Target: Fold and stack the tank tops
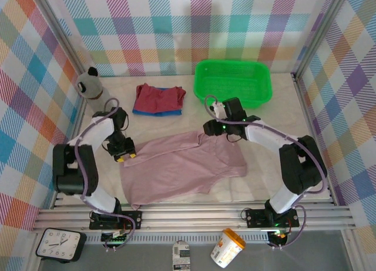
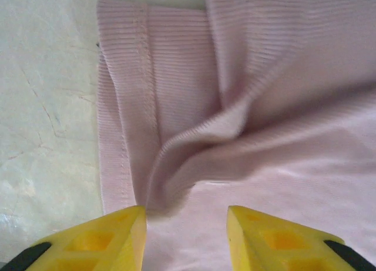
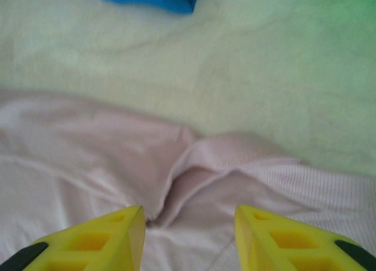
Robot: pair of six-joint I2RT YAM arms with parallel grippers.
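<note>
Pink tank top (image 1: 182, 165) lies spread on the desk (image 1: 158, 127), w/ left gripper (image 1: 127, 156) & right gripper (image 1: 211, 130) both apart over its edges, maybe touching it.

Pink tank top (image 1: 182, 168); dark red top (image 1: 157, 96); blue top (image 1: 156, 112); green basket (image 1: 265, 90); yellow fingers (image 2: 117, 236)
</note>
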